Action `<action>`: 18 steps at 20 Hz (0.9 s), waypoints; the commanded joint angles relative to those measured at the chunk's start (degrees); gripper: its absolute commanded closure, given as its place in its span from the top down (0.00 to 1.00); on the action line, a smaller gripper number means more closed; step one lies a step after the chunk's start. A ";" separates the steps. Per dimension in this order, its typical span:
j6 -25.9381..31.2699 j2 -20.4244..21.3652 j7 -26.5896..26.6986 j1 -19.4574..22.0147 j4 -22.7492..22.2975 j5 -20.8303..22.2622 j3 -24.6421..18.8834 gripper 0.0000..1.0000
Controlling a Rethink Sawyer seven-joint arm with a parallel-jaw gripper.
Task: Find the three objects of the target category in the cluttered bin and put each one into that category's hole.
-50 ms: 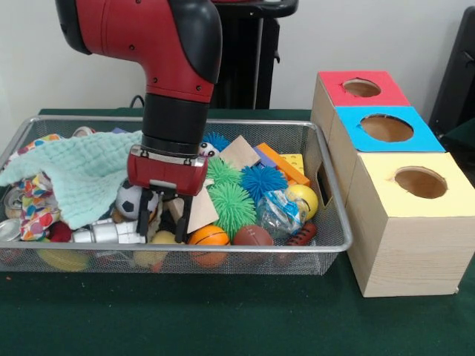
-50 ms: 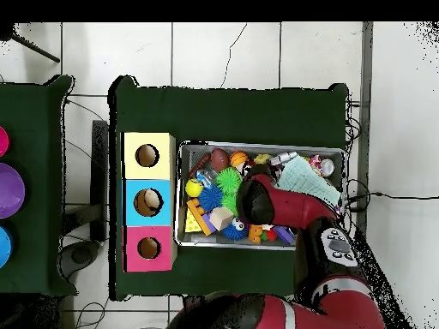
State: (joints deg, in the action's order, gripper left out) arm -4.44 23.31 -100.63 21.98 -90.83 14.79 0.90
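Note:
My gripper (image 1: 163, 222) reaches down into the wire mesh bin (image 1: 223, 251), left of its middle, and stands open with its fingertips among the toys. A soccer ball (image 1: 128, 200) lies just left of it and a wooden triangle (image 1: 200, 213) just right. An orange basketball (image 1: 208, 236) and a brown football (image 1: 252, 236) rest against the front wall. Two green spiky balls (image 1: 230, 204) and a blue spiky ball (image 1: 261, 180) sit in the middle. Nothing is held. In the overhead view the arm (image 2: 261, 199) hides the gripper.
Three wooden boxes stand beside the bin, each with a round hole on top: red (image 1: 361, 87), blue (image 1: 386, 127), yellow (image 1: 420, 182). A mint cloth (image 1: 82, 174) covers the bin's left part. A yellow ball (image 1: 303, 196), an orange block (image 1: 282, 163) and a plastic bag (image 1: 278, 211) lie at the right.

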 commanded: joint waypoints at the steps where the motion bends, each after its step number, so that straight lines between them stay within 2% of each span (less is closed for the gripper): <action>1: 3.84 -4.95 -8.53 0.87 -3.05 -1.39 -6.53 1.00; 11: -1.05 -9.67 -8.70 1.65 -0.70 -0.32 -7.53 1.00; 13: -1.15 -10.17 -9.00 0.69 -0.21 -1.16 -6.19 1.00; 18: -2.00 -12.12 -10.34 -5.00 2.04 -5.68 1.87 1.00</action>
State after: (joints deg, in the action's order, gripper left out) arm -8.38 20.23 -100.63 20.45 -89.24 12.76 0.63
